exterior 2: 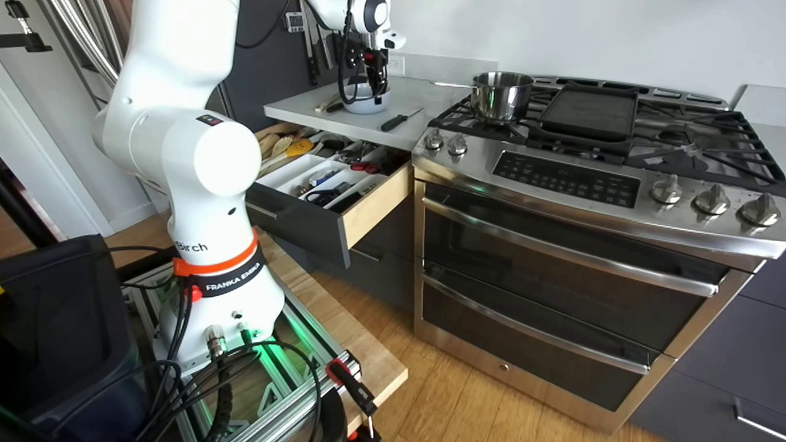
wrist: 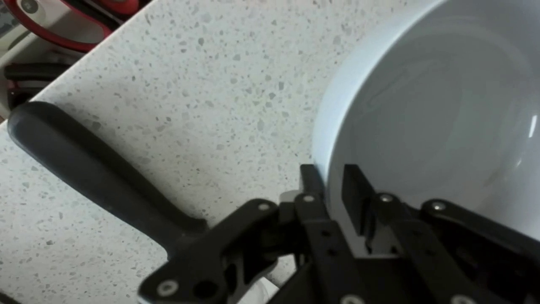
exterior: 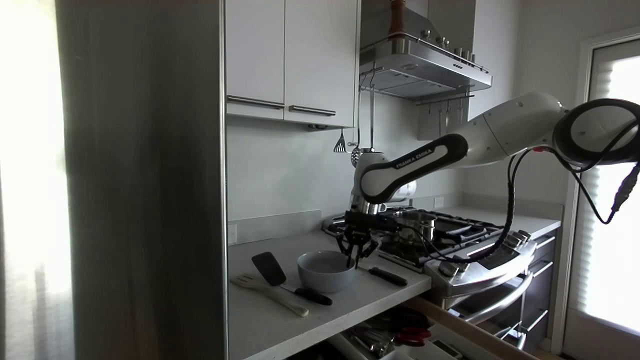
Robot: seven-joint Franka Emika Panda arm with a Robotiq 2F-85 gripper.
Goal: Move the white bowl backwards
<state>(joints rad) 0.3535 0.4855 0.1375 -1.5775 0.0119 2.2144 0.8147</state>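
Observation:
The white bowl [exterior: 322, 280] stands upright on the countertop in both exterior views, partly behind the arm's cable in an exterior view [exterior 2: 367, 107]. In the wrist view the bowl [wrist: 422, 105] fills the right side. My gripper [wrist: 330, 179] points down at the bowl's rim, with one finger outside the wall and one inside. The fingers are partly open. The outside finger is at or close to the wall. A gap shows between the inside finger and the wall. In an exterior view the gripper [exterior: 353, 263] is at the bowl's stove-side edge.
A black-handled knife [exterior: 385, 275] lies beside the bowl, toward the stove. A black spatula [exterior: 270, 270] and a wooden spatula [exterior: 272, 295] lie on its other side. An open drawer [exterior 2: 377, 209] juts out below the counter. A steel pot [exterior 2: 500, 98] stands on the stove.

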